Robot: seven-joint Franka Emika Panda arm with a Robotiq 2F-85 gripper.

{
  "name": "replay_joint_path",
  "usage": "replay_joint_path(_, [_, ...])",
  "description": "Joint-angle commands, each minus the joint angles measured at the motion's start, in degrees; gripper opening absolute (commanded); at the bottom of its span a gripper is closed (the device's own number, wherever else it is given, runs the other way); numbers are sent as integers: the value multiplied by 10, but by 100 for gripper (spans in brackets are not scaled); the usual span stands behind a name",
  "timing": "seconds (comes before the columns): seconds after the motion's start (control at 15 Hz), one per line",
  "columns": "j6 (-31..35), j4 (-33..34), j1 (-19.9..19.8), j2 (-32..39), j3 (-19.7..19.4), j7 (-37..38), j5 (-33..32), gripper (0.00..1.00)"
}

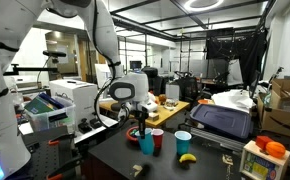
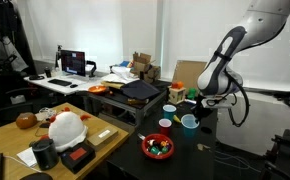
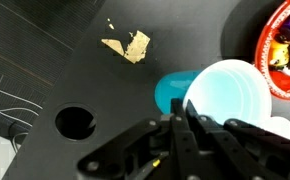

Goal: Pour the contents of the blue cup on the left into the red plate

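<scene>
- While the arm bends down over the black table (image 3: 45, 50), the gripper (image 3: 180, 110) points at the tabletop. Its fingers (image 3: 172, 128) are pressed together with no gap to speak of between them.
- Those fingers are clamped on the rim of the blue cup (image 3: 167, 92). Its teal wall shows just past the tips. The wide pale opening beside them I take to be the cup's own mouth, though the wrist view is too close to be sure.
- In an exterior view the blue cup (image 1: 146, 144) is upright directly under the fingertips.
- Further out from the fingers than the cup, on its mouth side, lies the red plate (image 3: 262, 55), clear of the tips. Small coloured pieces lie in it, and they show again where the red plate (image 2: 143, 147) appears in an exterior view.
- A small red cup (image 1: 157, 140) stands just beside the blue cup, a little to one side of the fingers.
- A paler light-blue cup (image 1: 183, 142) stands further off on that same side, well apart from the fingers. A small yellow object (image 1: 188, 157) lies near its foot.
- On the side of the fingers away from the plate, a torn tan scrap (image 3: 128, 46) lies flat on the table ahead of the tips. A round hole (image 3: 75, 122) opens in the tabletop level with them.
</scene>
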Motion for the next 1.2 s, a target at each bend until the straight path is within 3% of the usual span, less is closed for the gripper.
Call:
replay_joint_path(0.0, [51,2,-59,34,50,11,-20,1])
replay_joint_path(0.67, [137,4,-93,82,82,25,-64,1])
replay_joint_path(0.73, [143,2,-94,84,83,25,-68,30])
replay_joint_path(0.87, [153,-1,-84,86,74,31,-70,36])
replay_joint_path(1.13, [173,-10,-31,89,24,48,-61,66])
